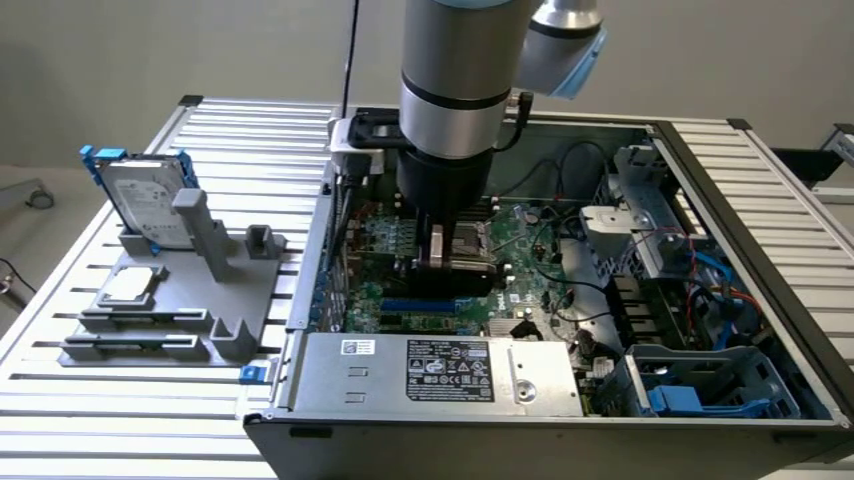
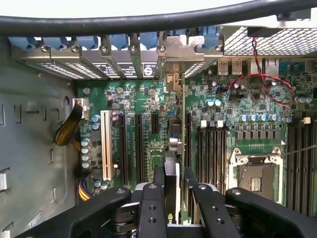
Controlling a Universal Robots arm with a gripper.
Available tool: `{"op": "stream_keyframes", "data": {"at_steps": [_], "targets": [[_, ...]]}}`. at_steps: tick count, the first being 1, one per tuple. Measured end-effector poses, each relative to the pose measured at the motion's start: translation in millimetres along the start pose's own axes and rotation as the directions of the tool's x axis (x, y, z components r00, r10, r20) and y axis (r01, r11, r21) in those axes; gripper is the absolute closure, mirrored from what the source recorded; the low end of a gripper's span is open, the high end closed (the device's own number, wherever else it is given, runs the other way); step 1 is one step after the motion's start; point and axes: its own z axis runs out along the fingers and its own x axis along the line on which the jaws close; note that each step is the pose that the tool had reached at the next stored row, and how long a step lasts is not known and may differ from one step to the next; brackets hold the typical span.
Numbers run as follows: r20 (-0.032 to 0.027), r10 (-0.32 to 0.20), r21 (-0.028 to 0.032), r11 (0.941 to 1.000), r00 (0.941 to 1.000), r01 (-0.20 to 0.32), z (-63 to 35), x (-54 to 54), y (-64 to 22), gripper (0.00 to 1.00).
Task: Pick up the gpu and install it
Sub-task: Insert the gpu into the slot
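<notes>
Your gpu (image 2: 175, 141) stands on edge inside the open computer case (image 1: 534, 442), low over the motherboard's (image 2: 148, 99) expansion slots. Its silver bracket (image 2: 184, 49) sits at the rear slot openings. The tool (image 2: 173, 174) is clenched on the card, one finger on each face. At the exterior view's left, the hard drive (image 1: 140, 195) and small chip (image 1: 130, 285) sit in a grey holder (image 1: 200, 330) on the surface (image 1: 240, 120).

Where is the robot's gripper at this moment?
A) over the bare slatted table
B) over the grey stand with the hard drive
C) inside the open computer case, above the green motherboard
C: the gripper reaches into the computer case, holding the gpu edge-on over the motherboard.
</notes>
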Motion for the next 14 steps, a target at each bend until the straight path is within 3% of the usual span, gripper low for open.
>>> {"op": "stream_keyframes", "data": {"at_steps": [14], "targets": [[0.0025,-0.028,-0.0013,0.9996,0.9996,0.028,4.3,1.3,1.6,0.73]]}}
